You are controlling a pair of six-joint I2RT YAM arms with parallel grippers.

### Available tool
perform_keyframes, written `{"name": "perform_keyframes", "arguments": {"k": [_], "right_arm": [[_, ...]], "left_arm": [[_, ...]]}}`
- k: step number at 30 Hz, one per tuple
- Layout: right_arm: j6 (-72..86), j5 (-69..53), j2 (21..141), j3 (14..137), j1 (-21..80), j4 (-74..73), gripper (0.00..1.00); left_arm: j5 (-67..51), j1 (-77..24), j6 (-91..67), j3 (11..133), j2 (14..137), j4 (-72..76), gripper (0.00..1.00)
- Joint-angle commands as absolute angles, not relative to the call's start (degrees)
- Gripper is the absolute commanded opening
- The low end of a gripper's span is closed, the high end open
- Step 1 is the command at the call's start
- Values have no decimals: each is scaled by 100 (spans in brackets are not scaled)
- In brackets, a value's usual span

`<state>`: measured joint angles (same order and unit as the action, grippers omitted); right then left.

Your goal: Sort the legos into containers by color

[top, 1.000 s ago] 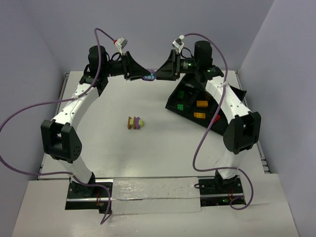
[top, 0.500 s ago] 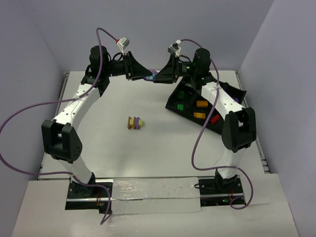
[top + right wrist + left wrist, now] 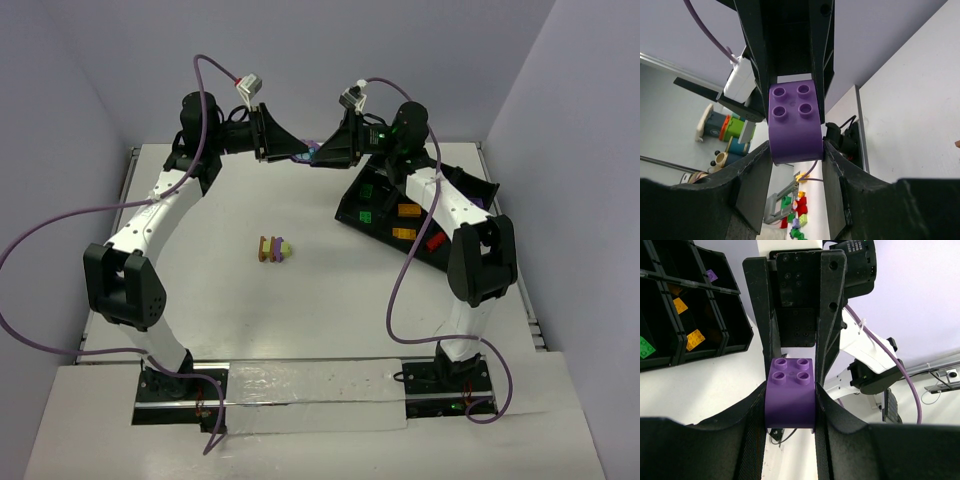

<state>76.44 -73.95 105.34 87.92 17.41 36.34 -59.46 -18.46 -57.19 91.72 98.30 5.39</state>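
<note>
Currently 1 purple brick (image 3: pixel 791 395) is held in the air above the far part of the tabletop (image 3: pixel 220 290), between the 2 hands, which are pointed at each other tip to tip. The left hand (image 3: pixel 298 155) is clamped on it: in the left wrist view its 2 fingers are pressed against opposite sides of the brick, and the 4 studs on the brick's face can be counted. The right hand (image 3: pixel 320 154) is closed on the same brick from the other end; in the right wrist view the brick is seen wedged between that hand's fingers, touching both. In each wrist view the other hand's fingers are seen flanking the far end of the brick

Well apart from this, near the middle of the tabletop, a small cluster (image 3: pixel 273 249) of stacked bricks is seen, in orange, purple and yellow-green, touched by neither hand

To the right of the cluster, the black divided tray (image 3: pixel 348 207) is set at an angle, partly hidden under the right arm (image 3: pixel 440 205). In its compartments 2 green bricks (image 3: pixel 367 188), 2 orange bricks (image 3: pixel 408 210) and 1 red brick (image 3: pixel 434 241) can be made out from above. In the left wrist view a small purple piece (image 3: pixel 711 275) is also seen in 1 of the compartments
</note>
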Motion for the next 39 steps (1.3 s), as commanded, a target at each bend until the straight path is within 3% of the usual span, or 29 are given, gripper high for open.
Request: {"name": "perform_keyframes", "arguments": {"k": [1,3,5,8,10,17,26,31,32,35,39], "right_arm": [[7726,-7233,10363,8904,1854,4157,44],[7710,-7192,10342,8850,1854,4157,33],[7675,-7168,10327,8848,1863,4127,32],[7521,-7154,10336,8948,1875,3899,44],[7279,-7140,10333,9046,1892,3594,47],[6942,-7075,10370,9227,1916,3093,40],[6961,-7125,10445,9337,1925,3079,51],[6970,-7154,10485,9400,1925,3076,52],[6965,-7159,10490,9409,1925,3076,47],[6956,-7163,10494,9391,1925,3076,21],[6961,-7153,10485,9332,1924,3084,5]], "left_arm": [[-6012,-1942,-5520,9070,9659,519,0],[-6018,-1942,-5477,9077,9666,476,0],[-6014,-1942,-5431,9079,9674,406,0],[-6012,-1960,-5364,9041,9659,319,0],[-6003,-1963,-5312,9035,9665,276,0],[-6004,-1969,-5275,9052,9685,187,0],[-5977,-1984,-5238,9091,9750,129,0],[-5963,-1995,-5243,9092,9773,127,0],[-5955,-2000,-5243,9106,9782,123,0],[-5941,-2004,-5221,9136,9800,101,0],[-5887,-2004,-5202,9195,9818,42,0]]}}
